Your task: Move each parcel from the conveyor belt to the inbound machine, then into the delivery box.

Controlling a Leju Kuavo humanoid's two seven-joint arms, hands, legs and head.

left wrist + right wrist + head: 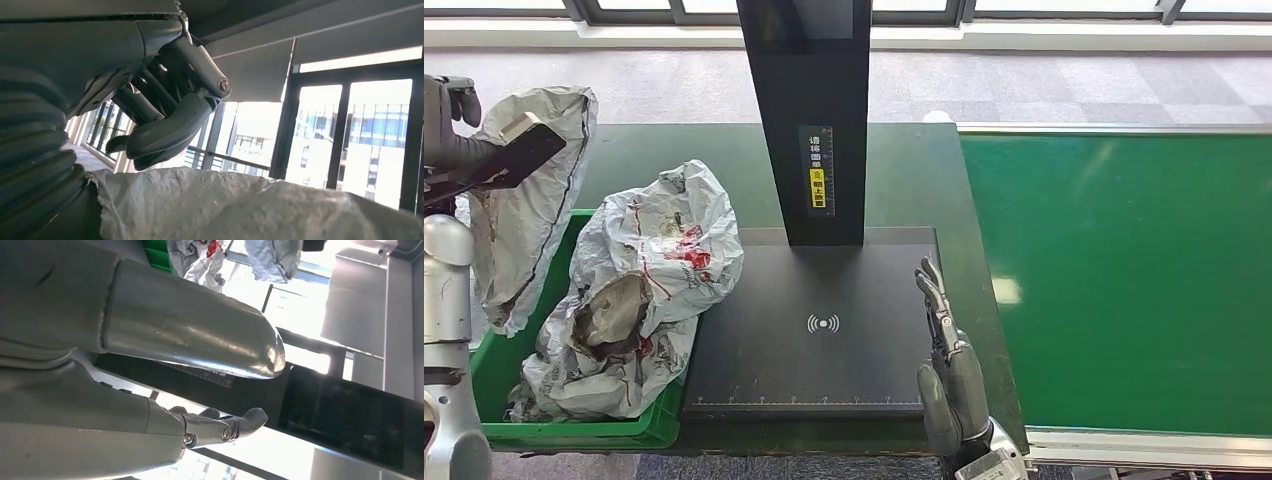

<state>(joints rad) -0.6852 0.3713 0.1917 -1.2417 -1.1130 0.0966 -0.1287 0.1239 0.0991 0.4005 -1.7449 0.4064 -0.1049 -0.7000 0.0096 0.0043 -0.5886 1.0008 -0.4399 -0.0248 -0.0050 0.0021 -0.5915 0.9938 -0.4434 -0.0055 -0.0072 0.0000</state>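
Note:
My left hand (456, 104) is raised at the far left and holds a grey plastic parcel (524, 210) by its top. The parcel hangs above the green delivery box (574, 432). In the left wrist view the hand (165, 120) has its fingers curled just above the parcel's pale crumpled film (240, 205). A second crumpled grey parcel with red print (649, 285) lies in the box, leaning over its right rim. My right hand (946, 360) stands open with straight fingers at the right edge of the black inbound machine platform (824, 360); its fingers (235, 424) hold nothing.
The machine's black post (809, 120) rises from the back of the platform. The green conveyor belt (1124, 280) runs along the right, with a metal rail (1144, 448) at its near edge. Windows line the far wall.

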